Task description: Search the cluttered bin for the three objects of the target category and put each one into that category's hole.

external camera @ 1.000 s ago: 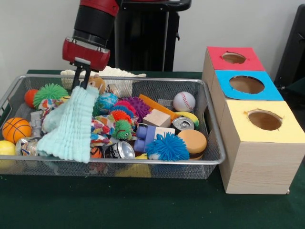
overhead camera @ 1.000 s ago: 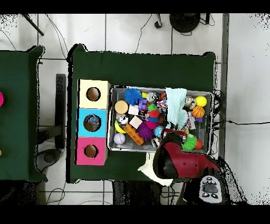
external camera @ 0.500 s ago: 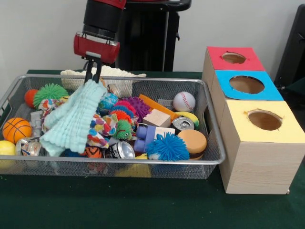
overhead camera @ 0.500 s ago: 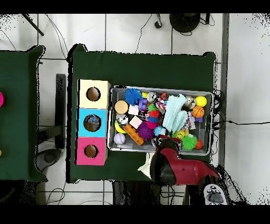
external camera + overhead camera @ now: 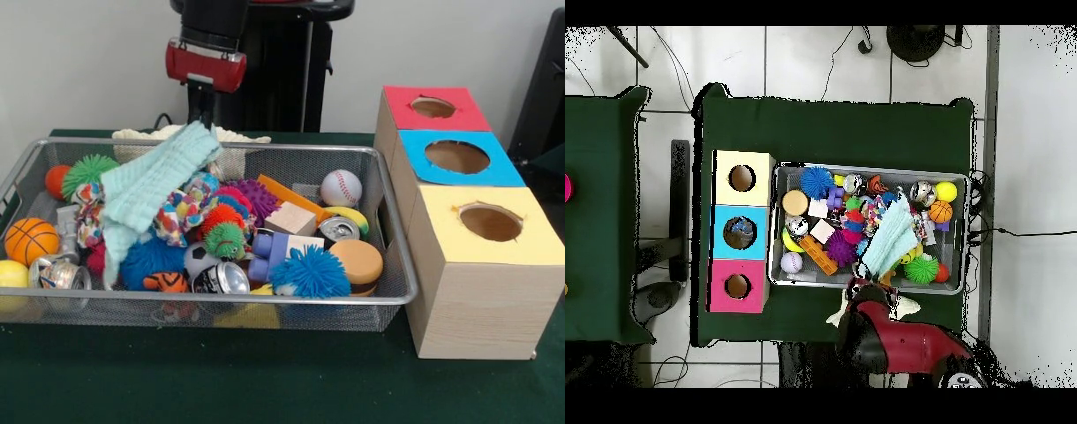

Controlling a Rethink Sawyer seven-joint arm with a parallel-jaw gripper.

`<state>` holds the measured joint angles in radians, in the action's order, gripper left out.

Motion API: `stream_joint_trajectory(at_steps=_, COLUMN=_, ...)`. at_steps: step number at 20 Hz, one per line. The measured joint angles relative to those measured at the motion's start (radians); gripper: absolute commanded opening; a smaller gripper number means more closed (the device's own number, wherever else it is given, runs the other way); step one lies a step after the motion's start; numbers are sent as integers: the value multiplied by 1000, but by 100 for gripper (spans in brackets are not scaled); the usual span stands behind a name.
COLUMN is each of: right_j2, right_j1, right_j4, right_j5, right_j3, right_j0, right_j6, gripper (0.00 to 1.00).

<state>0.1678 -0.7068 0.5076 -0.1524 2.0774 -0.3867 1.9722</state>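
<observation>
At the upper left of the front view, the gripper [image 5: 203, 117] is seen clamped on the top corner of a pale mint cloth [image 5: 150, 185], its fingers pinched together on the fabric. The cloth is draped diagonally down over the toys in the left half of the wire bin [image 5: 388, 265]. At the right of the frame three boxes are lined up beside the bin, with a red-topped hole [image 5: 433, 107], a blue-topped hole [image 5: 456, 156] and a yellow-topped hole [image 5: 490, 222].
</observation>
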Motion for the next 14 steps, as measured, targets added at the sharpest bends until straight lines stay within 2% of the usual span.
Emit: stream_joint_trajectory(at_steps=14, right_j2=-24, right_j1=-163, right_j4=-95, right_j5=131, right_j3=141, right_j0=42, right_j6=0, gripper=0)
